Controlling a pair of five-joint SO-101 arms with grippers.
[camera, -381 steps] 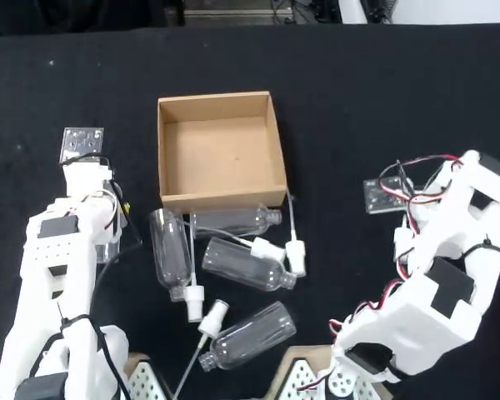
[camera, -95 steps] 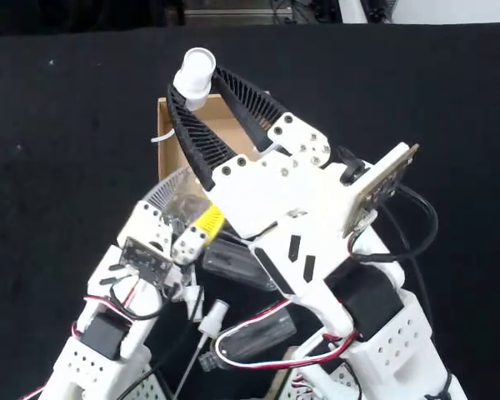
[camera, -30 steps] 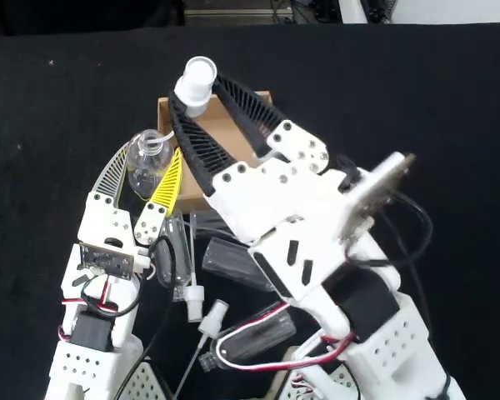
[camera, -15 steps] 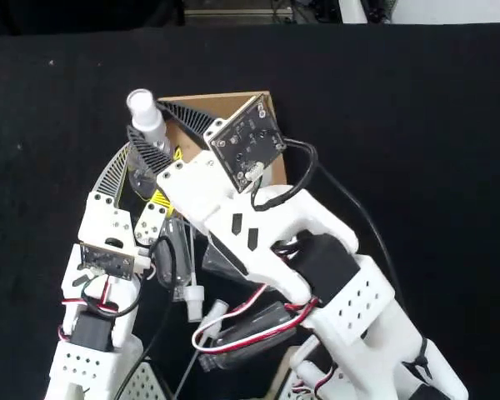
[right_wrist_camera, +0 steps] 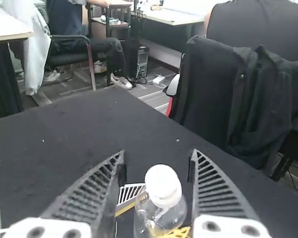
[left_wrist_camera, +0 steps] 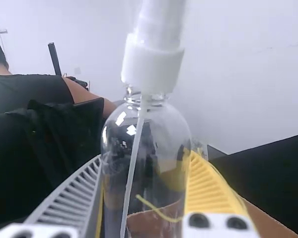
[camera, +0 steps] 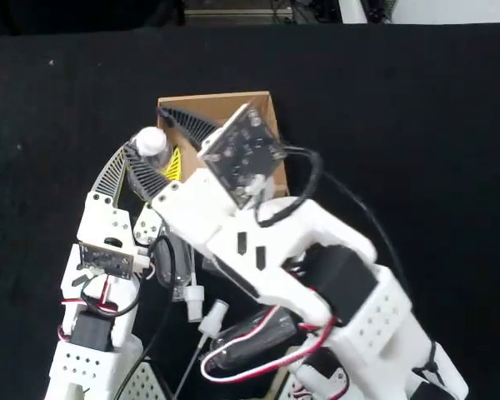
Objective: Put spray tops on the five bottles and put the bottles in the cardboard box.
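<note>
My left gripper (camera: 150,158) is shut on a clear bottle (camera: 138,180), held upright just left of the cardboard box (camera: 233,102). In the left wrist view the bottle (left_wrist_camera: 144,148) stands between the grey and yellow fingers. A white spray top (left_wrist_camera: 156,54) rests on its neck, and the tube hangs inside. My right gripper (camera: 148,132) is above it, its black fingers either side of the spray top (camera: 151,142). In the right wrist view the right gripper (right_wrist_camera: 158,153) is open, with gaps both sides of the spray top (right_wrist_camera: 162,184).
Other clear bottles lie on the black table near the arms, one (camera: 177,260) beside my left arm and one (camera: 250,343) under my right arm. Two loose spray tops (camera: 195,301) (camera: 214,316) lie between them. My right arm covers part of the box.
My right gripper has come over and set the spray top onto the neck of the bottle. Its fingers now stand apart from the top. The left arm has moved up and sideways.
</note>
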